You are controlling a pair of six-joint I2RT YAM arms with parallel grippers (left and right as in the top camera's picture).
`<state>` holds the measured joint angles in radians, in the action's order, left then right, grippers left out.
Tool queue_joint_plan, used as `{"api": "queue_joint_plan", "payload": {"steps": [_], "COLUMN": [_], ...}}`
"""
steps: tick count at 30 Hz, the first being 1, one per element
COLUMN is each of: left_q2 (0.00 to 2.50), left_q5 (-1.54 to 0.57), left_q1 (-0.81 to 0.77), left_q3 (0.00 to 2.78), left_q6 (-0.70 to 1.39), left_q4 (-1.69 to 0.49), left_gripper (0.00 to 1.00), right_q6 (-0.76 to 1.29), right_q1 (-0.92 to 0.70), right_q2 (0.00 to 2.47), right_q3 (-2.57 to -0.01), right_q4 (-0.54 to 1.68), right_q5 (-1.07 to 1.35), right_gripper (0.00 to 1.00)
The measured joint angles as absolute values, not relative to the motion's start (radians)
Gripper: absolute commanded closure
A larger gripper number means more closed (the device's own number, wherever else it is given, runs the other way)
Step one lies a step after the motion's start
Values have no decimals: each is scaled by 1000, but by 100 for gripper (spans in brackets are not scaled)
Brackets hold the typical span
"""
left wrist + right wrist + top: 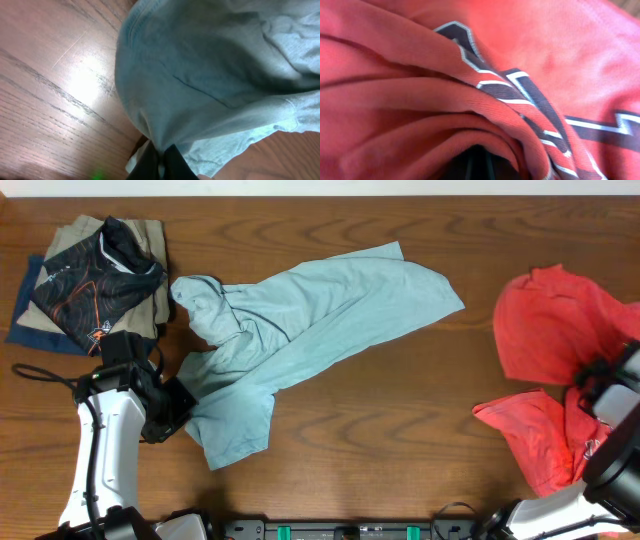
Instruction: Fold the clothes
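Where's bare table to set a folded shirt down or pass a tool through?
Free: the bare wooden table between the pale blue T-shirt and the red printed jersey, running down to the front edge. Crowded: far left, where the folded clothes stack, left tool and T-shirt hem meet.

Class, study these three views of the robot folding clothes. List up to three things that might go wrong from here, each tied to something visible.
1. The left hand pinches only a small bunch of the blue shirt; a pull may slip it free.
2. That shirt lies beside the folded pile; dragging may disturb it.
3. The red shirt bunches in front of the right hand's fingers; it may snag.
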<state>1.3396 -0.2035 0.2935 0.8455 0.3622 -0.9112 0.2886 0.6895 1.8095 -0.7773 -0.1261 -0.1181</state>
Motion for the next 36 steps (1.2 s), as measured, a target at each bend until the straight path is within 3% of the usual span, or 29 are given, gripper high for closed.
{"api": "queue_joint_plan", "payload": {"steps": [4,8,13,19,28,36], "left_q2": [1340,1340,1340,1340,1340,1340], "left_q5": [-204,-203,-204,-203,-204,-203], "left_q1": [294,294,294,294,294,294], "left_q3": [846,846,846,846,846,846], "left_q6": [362,362,362,362,362,362], "left_q4": [-899,-893,-892,-892,-890,-889], "left_gripper": [94,94,94,94,94,94], "right_q6": [266,199,128,47,-65,-119], "right_q1": [735,707,604,465,273,249], "right_q2": [1826,1834,1834,1834,1835,1890], "right_q3": [-817,-865,-882,-882,-882,-884], "right_q4": [-107,-91,-56,-34,-42,-98], "right_q5": [187,552,735,712,417,214], "right_gripper": [82,87,90,93,98,99]}}
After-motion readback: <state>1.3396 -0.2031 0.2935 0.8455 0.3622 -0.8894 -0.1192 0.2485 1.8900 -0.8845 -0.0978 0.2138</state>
